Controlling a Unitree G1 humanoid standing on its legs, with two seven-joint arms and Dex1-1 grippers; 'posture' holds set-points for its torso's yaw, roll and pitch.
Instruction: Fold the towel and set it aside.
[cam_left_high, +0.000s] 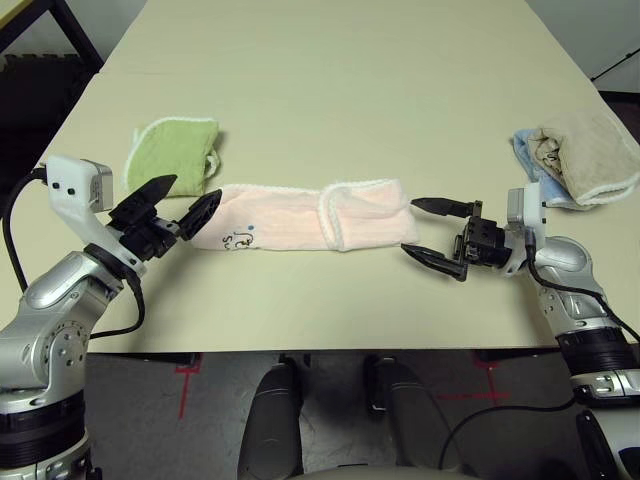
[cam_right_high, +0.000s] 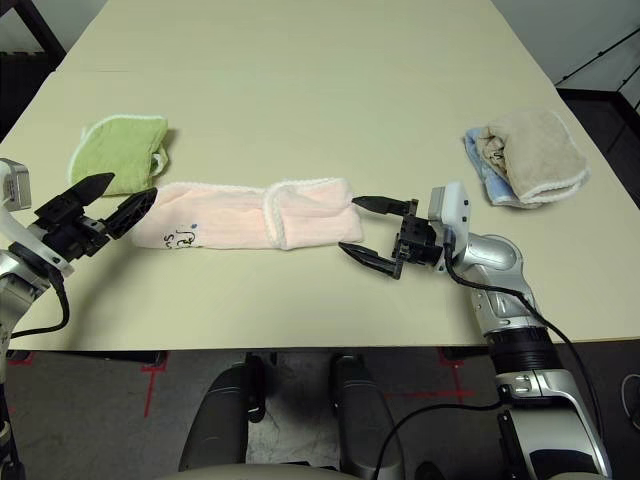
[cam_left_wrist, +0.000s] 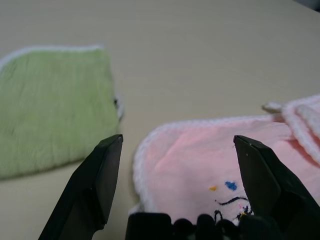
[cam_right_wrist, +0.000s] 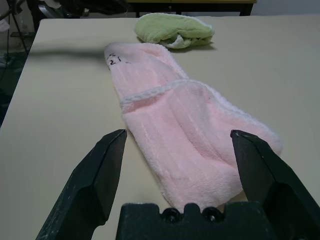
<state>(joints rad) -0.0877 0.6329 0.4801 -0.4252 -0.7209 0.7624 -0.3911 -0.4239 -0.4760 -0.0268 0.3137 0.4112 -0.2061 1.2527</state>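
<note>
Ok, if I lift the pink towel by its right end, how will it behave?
The pink towel looks soft and thin, so it will probably sag rather than stay stiff. The flap folded over at its right end seems loose and may open up. Its fuzzy terry surface suggests it is unlikely to slip.

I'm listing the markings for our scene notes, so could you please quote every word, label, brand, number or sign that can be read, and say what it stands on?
No text can be read with certainty.
Pink towel: dark embroidered mark near its left end, like small letters or a drawing, too unclear to quote.
Green cloth and beige-and-blue cloth bundle: no lettering to be seen.
</note>
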